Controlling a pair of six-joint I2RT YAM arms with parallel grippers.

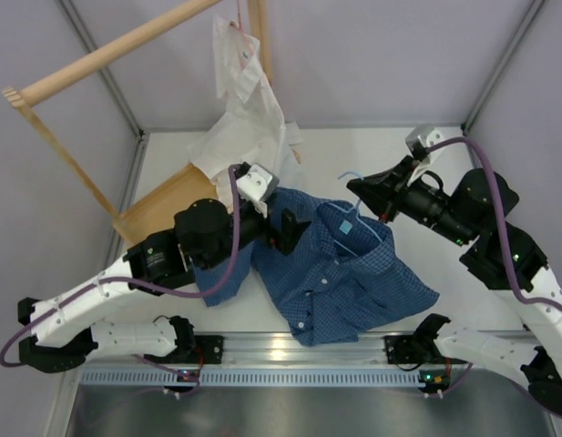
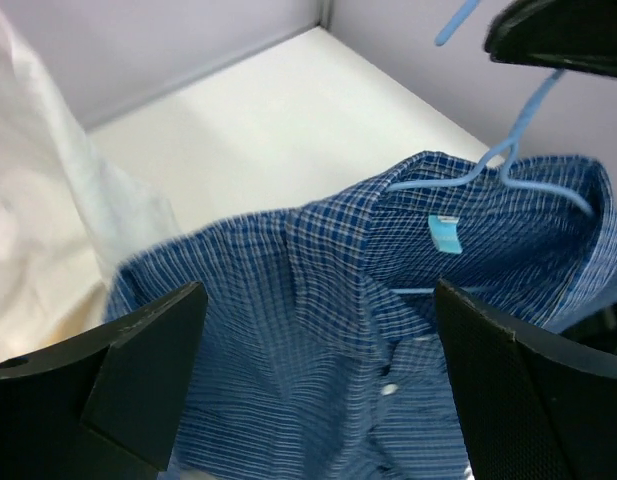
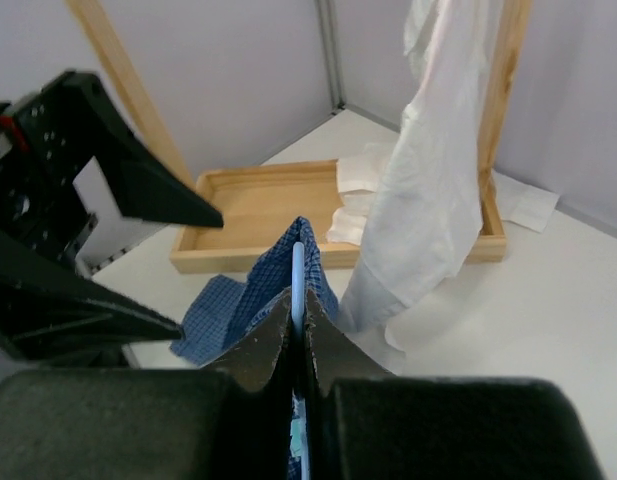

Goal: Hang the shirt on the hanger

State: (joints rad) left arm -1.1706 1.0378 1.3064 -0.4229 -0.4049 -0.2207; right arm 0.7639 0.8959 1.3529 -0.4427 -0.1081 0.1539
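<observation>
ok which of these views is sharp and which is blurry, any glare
Top external: even light, sharp throughout, only soft shadow beneath the shirt. Left wrist: the white shirt is washed out at left, near cloth smeared, the hanger crisper. Right wrist: the right end effector is a dark blur up close, the wooden tray sharper.

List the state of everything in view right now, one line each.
Shirt: collar raised around the hanger, body crumpled on the table.
Hanger: shoulders inside the shirt's collar, neck pinched by the right jaws.
Left jaws: open wide over the shirt, holding nothing.
Right jaws: shut on the hanger.
White shirt: hanging from the wooden rack.
</observation>
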